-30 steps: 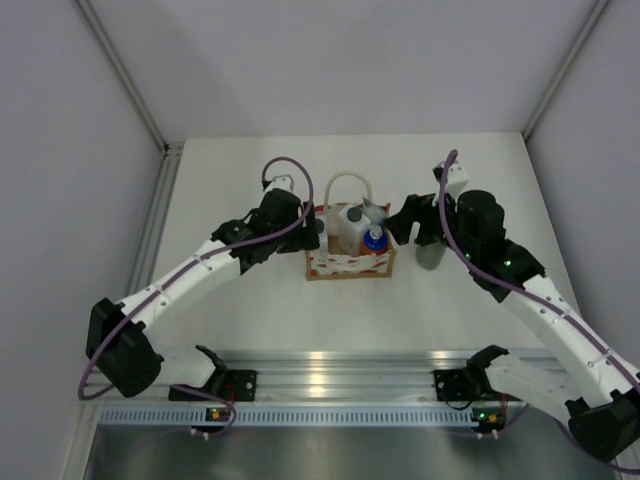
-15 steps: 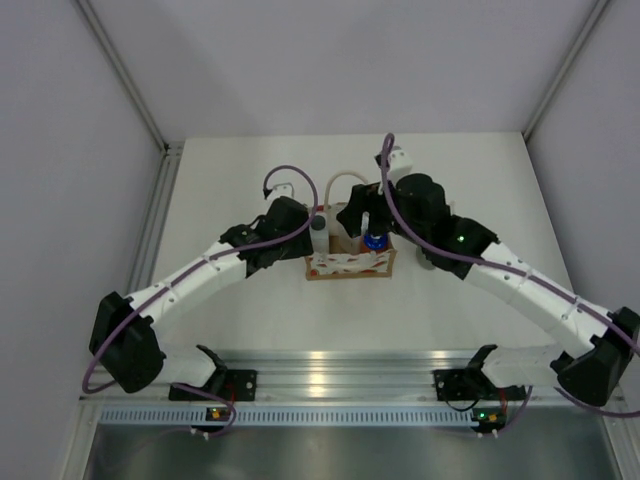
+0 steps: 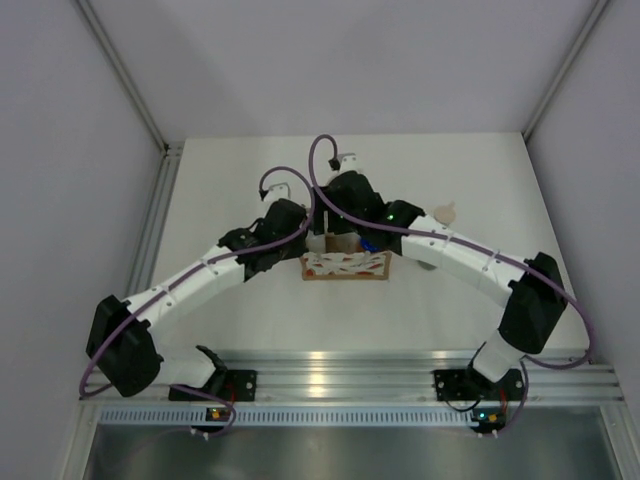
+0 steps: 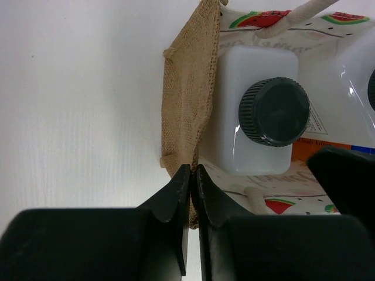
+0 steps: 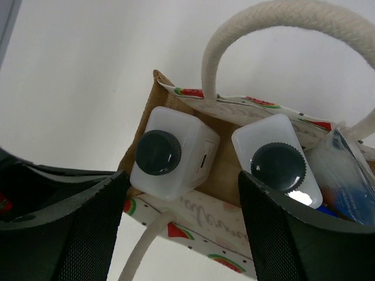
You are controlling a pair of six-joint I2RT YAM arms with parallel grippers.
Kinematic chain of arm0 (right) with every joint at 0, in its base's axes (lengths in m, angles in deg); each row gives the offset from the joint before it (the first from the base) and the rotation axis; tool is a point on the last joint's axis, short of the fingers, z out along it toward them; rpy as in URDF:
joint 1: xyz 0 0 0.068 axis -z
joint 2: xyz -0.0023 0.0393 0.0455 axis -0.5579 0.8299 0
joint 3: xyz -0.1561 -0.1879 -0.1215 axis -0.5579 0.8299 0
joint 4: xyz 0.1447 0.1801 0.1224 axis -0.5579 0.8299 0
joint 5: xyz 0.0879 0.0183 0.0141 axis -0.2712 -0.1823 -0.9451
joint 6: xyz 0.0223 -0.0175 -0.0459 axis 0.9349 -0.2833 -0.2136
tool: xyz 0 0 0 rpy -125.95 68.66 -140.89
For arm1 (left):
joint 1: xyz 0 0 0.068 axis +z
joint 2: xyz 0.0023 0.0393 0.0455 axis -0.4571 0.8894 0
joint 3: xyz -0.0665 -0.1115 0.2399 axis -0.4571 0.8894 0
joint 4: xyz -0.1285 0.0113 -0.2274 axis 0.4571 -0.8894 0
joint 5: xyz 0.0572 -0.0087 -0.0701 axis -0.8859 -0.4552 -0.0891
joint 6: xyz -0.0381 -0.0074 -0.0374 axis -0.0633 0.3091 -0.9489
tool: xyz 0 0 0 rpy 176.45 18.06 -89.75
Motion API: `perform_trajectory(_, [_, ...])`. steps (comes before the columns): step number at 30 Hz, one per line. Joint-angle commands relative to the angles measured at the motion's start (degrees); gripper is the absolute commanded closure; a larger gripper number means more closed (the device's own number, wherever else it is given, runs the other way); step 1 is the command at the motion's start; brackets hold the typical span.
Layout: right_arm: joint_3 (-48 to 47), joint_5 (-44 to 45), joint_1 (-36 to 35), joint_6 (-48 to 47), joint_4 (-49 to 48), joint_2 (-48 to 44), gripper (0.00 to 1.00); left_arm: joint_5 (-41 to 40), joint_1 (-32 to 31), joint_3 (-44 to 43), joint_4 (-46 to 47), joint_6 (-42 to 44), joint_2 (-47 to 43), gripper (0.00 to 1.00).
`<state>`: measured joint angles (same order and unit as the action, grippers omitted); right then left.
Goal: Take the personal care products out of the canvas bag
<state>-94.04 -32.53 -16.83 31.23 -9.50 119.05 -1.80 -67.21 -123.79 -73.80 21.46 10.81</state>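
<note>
The canvas bag (image 3: 345,266) stands mid-table, tan with a watermelon-print band and cream handles (image 5: 281,12). My left gripper (image 4: 192,168) is shut on the burlap rim at the bag's left end (image 4: 186,99). Inside stand two white bottles with dark caps (image 5: 174,153) (image 5: 278,165), and beside them an orange bottle with a blue top (image 5: 345,181). My right gripper (image 5: 183,178) hangs open right over the bag, its fingers (image 5: 88,225) either side of the left white bottle and not touching it. A grey-green bottle with a beige cap (image 3: 445,212) is on the table right of the bag, partly under the right arm.
White side walls close in the table on the left and right. Both arms meet over the bag (image 3: 345,266). A metal rail (image 3: 330,365) with the arm bases runs along the near edge.
The left gripper closed on the bag's left rim. The right arm swung left, away from the grey-green bottle, to above the bag.
</note>
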Motion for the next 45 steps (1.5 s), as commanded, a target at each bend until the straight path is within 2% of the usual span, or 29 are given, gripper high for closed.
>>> perform_trajectory(1, [-3.96,3.22,-0.85,2.42,1.97,2.55,0.26,-3.8,0.37,1.21,0.38,-0.82,-1.81,0.89])
perform_trajectory(7, [-6.33,2.87,-1.03,3.21,2.67,6.86,0.26,-2.49,0.37,3.75,3.53,-2.4,-2.59,1.0])
perform_trajectory(19, [-8.0,8.23,-4.1,6.12,5.57,11.52,0.28,-0.02,0.37,8.15,8.47,-6.18,-4.97,1.0])
perform_trajectory(34, [-13.62,13.24,-4.01,5.76,8.82,19.17,0.43,-0.2,0.37,10.35,10.05,-7.77,-7.6,1.0])
perform_trajectory(43, [-14.07,15.17,-4.1,6.56,10.14,23.48,0.43,0.24,0.37,10.44,10.31,-7.33,-8.04,1.0])
perform_trajectory(45, [-13.98,15.52,-4.19,6.56,10.05,24.01,0.46,0.33,0.37,10.53,10.32,-7.15,-8.05,1.0])
